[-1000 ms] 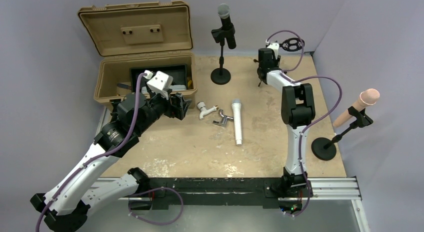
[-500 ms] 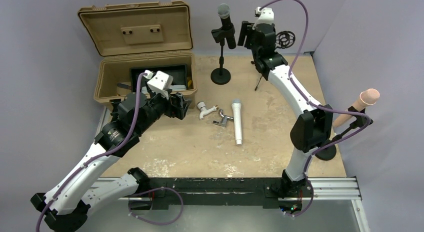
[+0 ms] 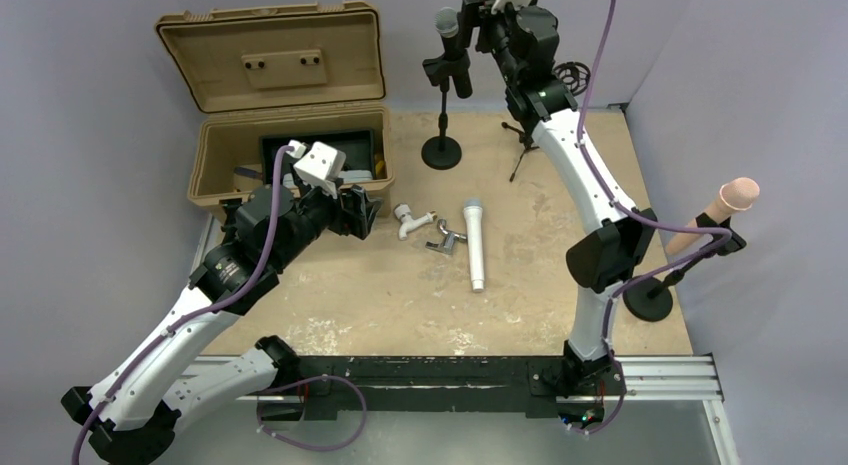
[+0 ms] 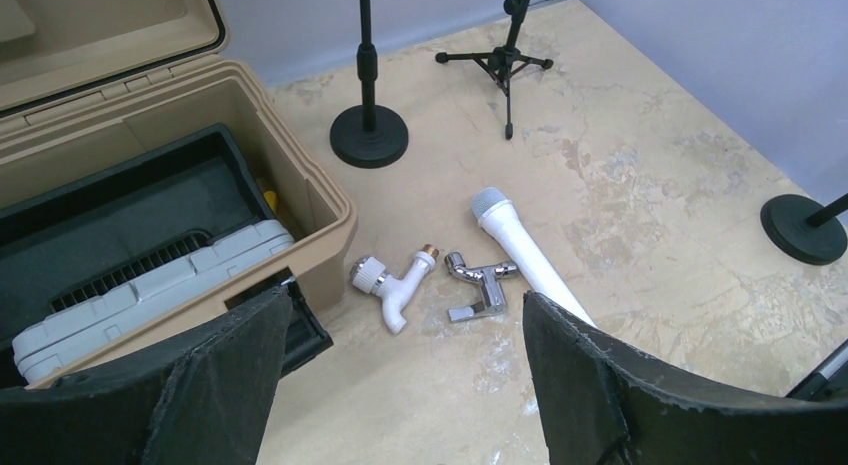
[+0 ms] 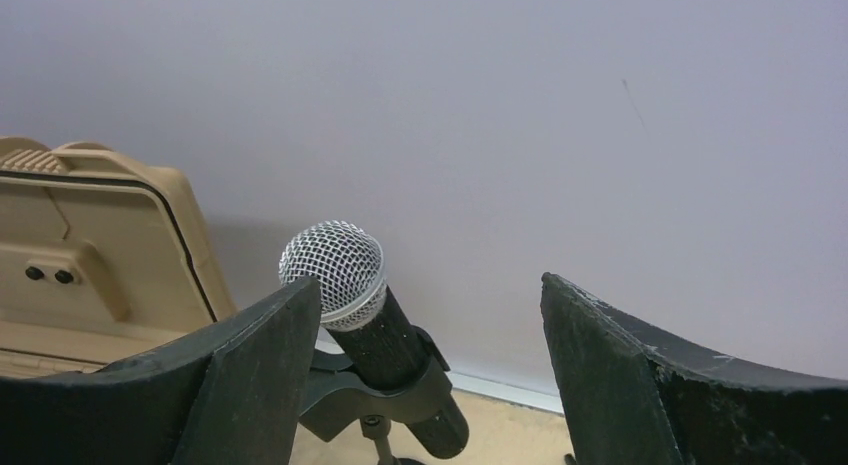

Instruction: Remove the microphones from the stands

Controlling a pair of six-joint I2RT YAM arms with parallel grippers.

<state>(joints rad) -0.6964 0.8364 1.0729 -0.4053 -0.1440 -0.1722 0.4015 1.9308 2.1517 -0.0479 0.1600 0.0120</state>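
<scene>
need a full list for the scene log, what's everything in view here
black microphone: 1, black with silver grille, clipped in the stand at back centre
round-base stand: 1, black, back centre
white microphone: 1, white, lying at table centre
peach microphone: 1, peach, right edge, on the angled stand
angled stand: 1, black, right edge
tripod stand: 1, black, back right
white tap: 1, white, left of the white microphone
chrome tap: 1, silver, beside the white tap
case: 1, tan, open, back left
grey box: 1, grey, inside the case
table: 1, beige
left hand: 1, black, open, by the case
right hand: 1, black, open, raised at the black microphone
</scene>
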